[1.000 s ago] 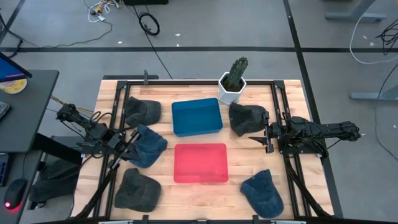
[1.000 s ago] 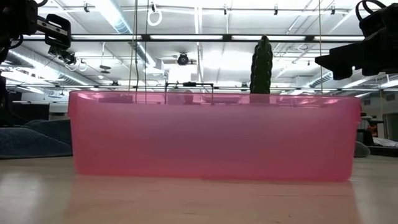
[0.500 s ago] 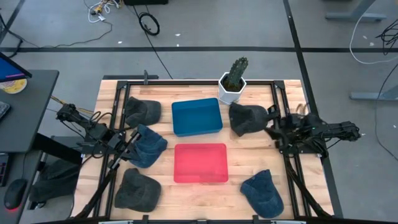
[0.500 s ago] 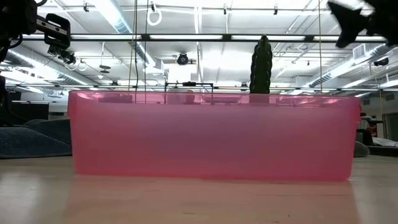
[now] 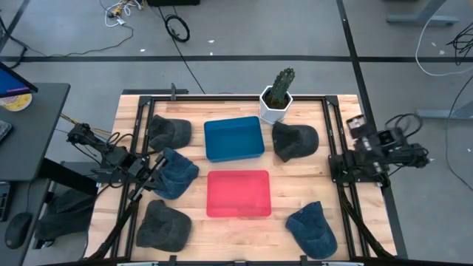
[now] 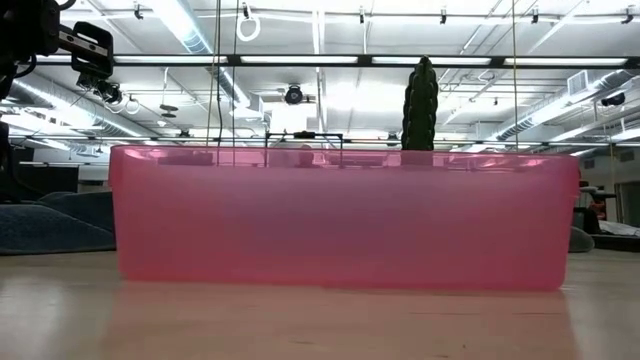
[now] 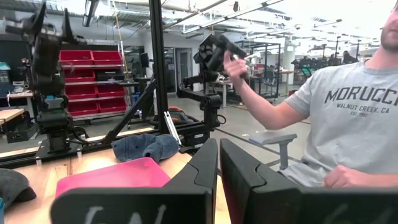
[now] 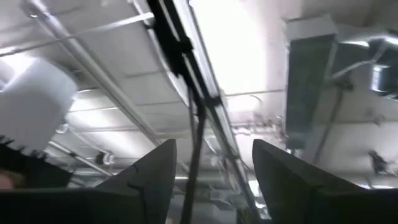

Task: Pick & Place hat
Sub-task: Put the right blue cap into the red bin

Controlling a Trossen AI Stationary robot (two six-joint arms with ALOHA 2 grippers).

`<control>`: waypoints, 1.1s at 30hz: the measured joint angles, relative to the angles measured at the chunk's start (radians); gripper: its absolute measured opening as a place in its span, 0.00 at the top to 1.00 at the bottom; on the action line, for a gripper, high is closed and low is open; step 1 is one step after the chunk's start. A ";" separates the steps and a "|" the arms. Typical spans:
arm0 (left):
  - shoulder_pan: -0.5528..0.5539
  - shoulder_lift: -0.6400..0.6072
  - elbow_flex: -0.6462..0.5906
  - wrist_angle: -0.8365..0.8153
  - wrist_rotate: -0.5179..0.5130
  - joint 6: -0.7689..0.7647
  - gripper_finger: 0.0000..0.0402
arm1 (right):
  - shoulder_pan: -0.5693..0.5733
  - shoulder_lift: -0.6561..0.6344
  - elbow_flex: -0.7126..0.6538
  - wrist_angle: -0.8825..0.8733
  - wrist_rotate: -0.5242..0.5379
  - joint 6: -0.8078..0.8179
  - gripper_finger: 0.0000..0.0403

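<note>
While the table (image 5: pixel 236 229) carried a red bin (image 5: pixel 238 193), a blue bin (image 5: pixel 233 138) and five hats, the nearest dark hat (image 5: pixel 295 140) lay beside the right gripper (image 8: pixel 210 174), fingers parted, empty, pointing upward; the left gripper (image 7: pixel 219 163) showed fingers nearly closed, empty.

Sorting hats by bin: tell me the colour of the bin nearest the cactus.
Blue bin, clearest in the high view.

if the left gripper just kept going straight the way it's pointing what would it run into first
Probably the red bin. The left gripper, fingers nearly closed, points across the table, with that bin lying just ahead and slightly to one side. A blue hat sits beyond it. Depth is unclear, so it might pass above the bin.
</note>
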 joint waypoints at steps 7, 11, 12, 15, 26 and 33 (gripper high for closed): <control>0.000 0.000 0.000 0.000 0.000 0.000 0.95 | 0.000 0.146 0.409 -0.469 -0.005 -0.019 0.46; 0.000 0.000 0.000 0.000 0.000 0.000 0.95 | 0.000 0.289 0.650 -0.814 0.017 0.026 0.46; 0.000 0.000 0.000 0.000 0.000 0.000 0.95 | 0.000 0.328 0.708 -0.896 0.021 0.050 0.46; 0.000 0.000 0.000 0.000 0.000 0.000 0.95 | 0.000 0.449 0.888 -1.130 0.013 0.086 0.46; 0.000 0.000 0.000 0.000 0.000 0.000 0.95 | 0.037 0.864 1.489 -1.852 -0.058 0.273 0.46; 0.000 0.000 0.000 0.000 0.000 0.000 0.95 | 0.185 1.055 1.647 -2.060 -0.058 0.471 0.46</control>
